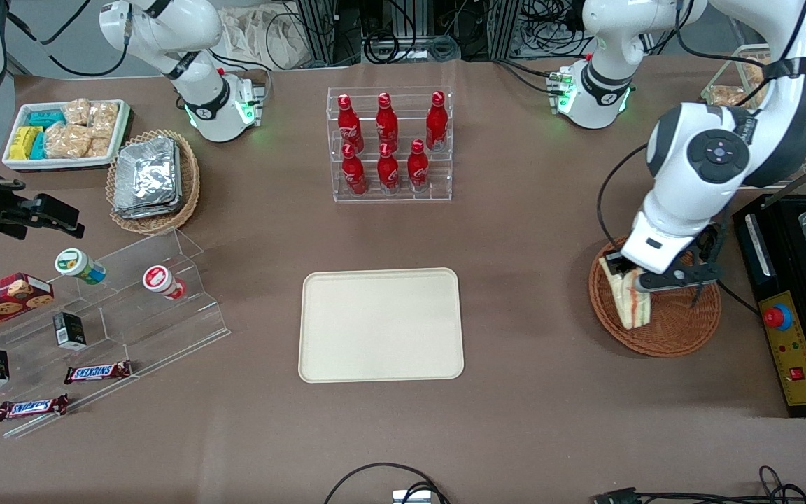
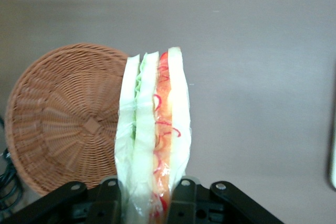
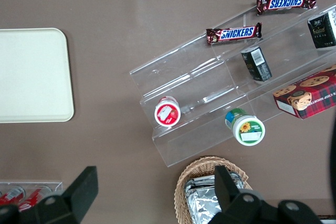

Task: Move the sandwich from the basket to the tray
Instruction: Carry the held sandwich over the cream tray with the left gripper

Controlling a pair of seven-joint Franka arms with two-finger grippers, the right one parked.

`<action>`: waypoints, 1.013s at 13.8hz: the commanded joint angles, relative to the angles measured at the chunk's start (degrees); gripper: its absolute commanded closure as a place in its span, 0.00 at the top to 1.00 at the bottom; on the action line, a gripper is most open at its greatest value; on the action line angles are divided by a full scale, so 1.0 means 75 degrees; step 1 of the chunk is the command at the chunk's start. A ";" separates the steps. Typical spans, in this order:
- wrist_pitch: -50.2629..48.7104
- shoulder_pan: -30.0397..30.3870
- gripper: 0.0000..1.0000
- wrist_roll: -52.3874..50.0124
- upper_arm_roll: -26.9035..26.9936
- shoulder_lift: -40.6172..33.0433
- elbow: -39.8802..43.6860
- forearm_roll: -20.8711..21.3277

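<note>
The sandwich (image 1: 631, 299) (image 2: 153, 129) is a clear-wrapped wedge of white bread with green and red-orange layers, and my gripper (image 1: 632, 278) (image 2: 145, 203) is shut on it, one finger pressed against each bread face. It hangs over the rim of the reddish-brown woven basket (image 1: 676, 323) (image 2: 63, 124), at the side facing the tray. In the wrist view the basket's floor shows bare beside the sandwich. The cream rectangular tray (image 1: 380, 324) (image 3: 31, 74) lies flat at the table's middle, well away toward the parked arm's end from the basket, with nothing on it.
A clear rack of red bottles (image 1: 389, 143) stands farther from the front camera than the tray. A black unit with a red button (image 1: 788, 329) sits beside the basket at the working arm's end. Clear stepped shelves (image 1: 95, 329) with snacks and a foil-packet basket (image 1: 152, 180) lie toward the parked arm's end.
</note>
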 commanded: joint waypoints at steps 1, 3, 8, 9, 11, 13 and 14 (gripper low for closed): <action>-0.0261 0.0034 0.23 0.0071 -0.0615 0.0470 0.0833 0.0104; -0.0622 -0.0210 0.23 0.0036 -0.0839 0.0880 0.1500 0.0116; -0.1316 -0.1183 0.23 -0.0664 -0.0839 0.2157 0.3142 0.0467; -0.1316 -0.1347 0.23 -0.0818 -0.0839 0.2380 0.3377 0.0525; -0.1316 -0.1687 0.23 -0.1064 -0.0828 0.2895 0.3904 0.0631; -0.1316 -0.2109 0.23 -0.1438 -0.0816 0.3434 0.4396 0.0899; -0.1316 -0.2261 0.23 -0.1638 -0.0816 0.3715 0.4584 0.1191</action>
